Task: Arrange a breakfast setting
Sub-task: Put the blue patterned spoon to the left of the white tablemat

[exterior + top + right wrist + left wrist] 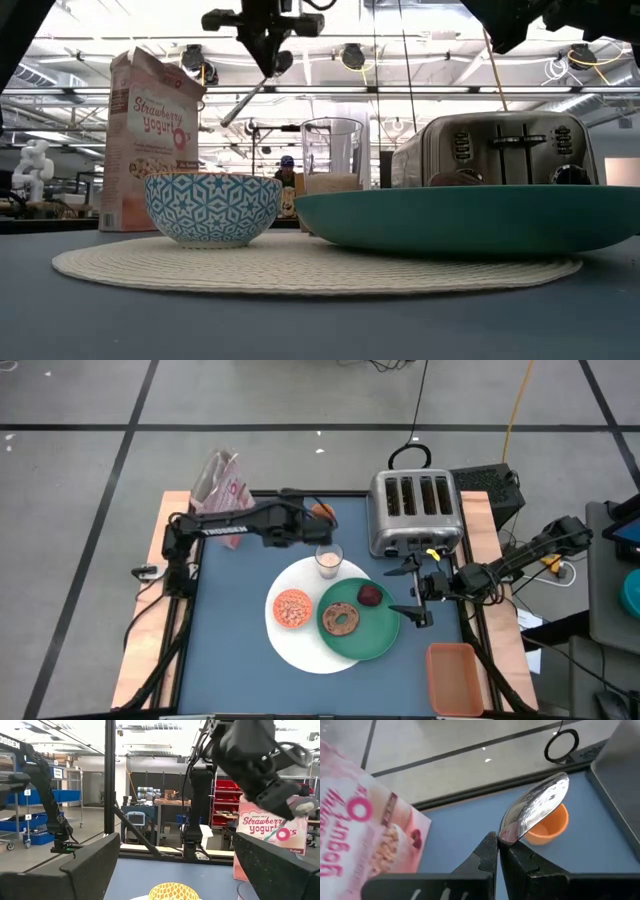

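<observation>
My left pincer (498,845) is clamped on the blue-handled spoon (535,806), whose shiny bowl sticks out past my fingertips. I hold it above the far part of the desk (235,620), over the orange cup (322,511), between the pink cereal box (222,482) and the silver toaster (415,510). My right pincer (412,588) hangs with its fingers wide apart and nothing between them, at the desk's right side just in front of the toaster.

The large white round placemat (290,645) lies mid-desk. On it sit the small cereal bowl (292,608) and the green round plate (375,635); the green one carries the brown bagel (342,620) and the dark red fruit (371,595). The milk glass (329,561) stands at the white placemat's far edge.
</observation>
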Controlling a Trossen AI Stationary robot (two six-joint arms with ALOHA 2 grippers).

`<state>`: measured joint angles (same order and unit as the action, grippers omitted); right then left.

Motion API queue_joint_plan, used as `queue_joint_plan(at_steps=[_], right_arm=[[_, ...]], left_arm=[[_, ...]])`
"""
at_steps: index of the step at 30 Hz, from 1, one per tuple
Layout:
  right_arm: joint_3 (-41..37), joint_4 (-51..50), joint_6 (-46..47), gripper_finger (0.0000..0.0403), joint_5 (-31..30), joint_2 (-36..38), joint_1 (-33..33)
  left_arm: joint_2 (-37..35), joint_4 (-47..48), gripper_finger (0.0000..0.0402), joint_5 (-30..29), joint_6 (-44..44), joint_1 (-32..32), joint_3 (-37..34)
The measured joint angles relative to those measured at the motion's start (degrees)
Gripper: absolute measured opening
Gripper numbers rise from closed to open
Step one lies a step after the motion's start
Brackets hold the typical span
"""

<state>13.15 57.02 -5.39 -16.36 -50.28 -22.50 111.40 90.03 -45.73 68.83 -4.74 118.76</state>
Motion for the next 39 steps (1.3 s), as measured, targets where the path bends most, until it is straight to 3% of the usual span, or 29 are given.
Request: queue_joint_plan(at_steps=[9, 17, 23, 32, 39], right_arm=[[0.0, -0.29, 2.13, 0.0384, 0.02, 0.0, 0.0], [0.0, -0.33, 1.46, 0.0384, 0.02, 0.0, 0.02], [0.0, -0.31, 1.27, 0.0384, 0.0, 0.0, 0.01], [0.0, -0.31, 1.27, 0.0384, -0.02, 0.0, 0.01], [0.0, -0.31, 1.25, 0.0384, -0.02, 0.0, 0.02]], left_arm=[[-0.84, -0.22, 0.0019, 2.91, 6.71, 4.34, -10.12], [-15.34, -0.03, 0.0019, 3.52, 18.89, 9.66, -25.91], [-24.45, -2.85, 0.0019, 7.72, 29.74, 19.13, -38.97], [-26.76, -8.69, 0.0019, 8.95, 53.07, 34.25, -52.73], [-26.73, -19.9, 0.0019, 13.58, 54.74, 36.65, -58.93]])
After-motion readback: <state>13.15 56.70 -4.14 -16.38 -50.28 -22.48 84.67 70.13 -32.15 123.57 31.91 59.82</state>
